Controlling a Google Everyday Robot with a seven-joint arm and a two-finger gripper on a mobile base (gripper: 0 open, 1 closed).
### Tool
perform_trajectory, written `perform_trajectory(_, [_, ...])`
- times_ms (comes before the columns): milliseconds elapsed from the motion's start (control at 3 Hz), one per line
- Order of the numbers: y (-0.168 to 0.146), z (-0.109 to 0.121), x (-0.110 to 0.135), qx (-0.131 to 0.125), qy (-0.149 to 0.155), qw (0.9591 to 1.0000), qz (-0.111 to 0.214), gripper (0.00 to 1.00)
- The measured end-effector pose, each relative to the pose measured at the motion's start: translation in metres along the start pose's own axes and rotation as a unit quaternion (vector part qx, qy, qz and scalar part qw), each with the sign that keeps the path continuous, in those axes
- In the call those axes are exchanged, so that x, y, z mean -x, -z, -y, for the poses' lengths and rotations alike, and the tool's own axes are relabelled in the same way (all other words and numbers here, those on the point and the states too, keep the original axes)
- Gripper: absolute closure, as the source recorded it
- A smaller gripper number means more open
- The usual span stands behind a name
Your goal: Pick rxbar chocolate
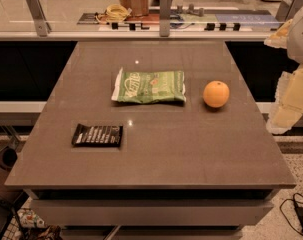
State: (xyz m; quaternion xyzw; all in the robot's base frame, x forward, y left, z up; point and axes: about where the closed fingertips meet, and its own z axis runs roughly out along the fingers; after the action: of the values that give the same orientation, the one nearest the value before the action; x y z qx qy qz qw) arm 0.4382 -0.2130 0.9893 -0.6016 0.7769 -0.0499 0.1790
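The rxbar chocolate (97,135) is a small flat black wrapper with white lettering. It lies flat on the brown table (156,159), at the front left. My gripper (282,118) hangs at the right edge of the view, beyond the table's right side and far from the bar. It holds nothing that I can see.
A green-and-white snack bag (149,86) lies in the middle of the table. A round orange fruit (216,94) sits to the bag's right. Behind the table is a glass rail with posts (164,14). A cable lies on the floor at the lower right (298,211).
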Motion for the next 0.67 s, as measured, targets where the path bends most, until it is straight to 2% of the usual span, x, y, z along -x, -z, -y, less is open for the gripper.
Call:
perform_trajectory(333, [0.0001, 0.0, 0.0, 0.0, 0.0, 1.0, 0.0, 0.0])
perform_trajectory(667, [-0.0076, -0.0058, 0.0062, 0.016, -0.006, 0.9992, 0.037, 0.0])
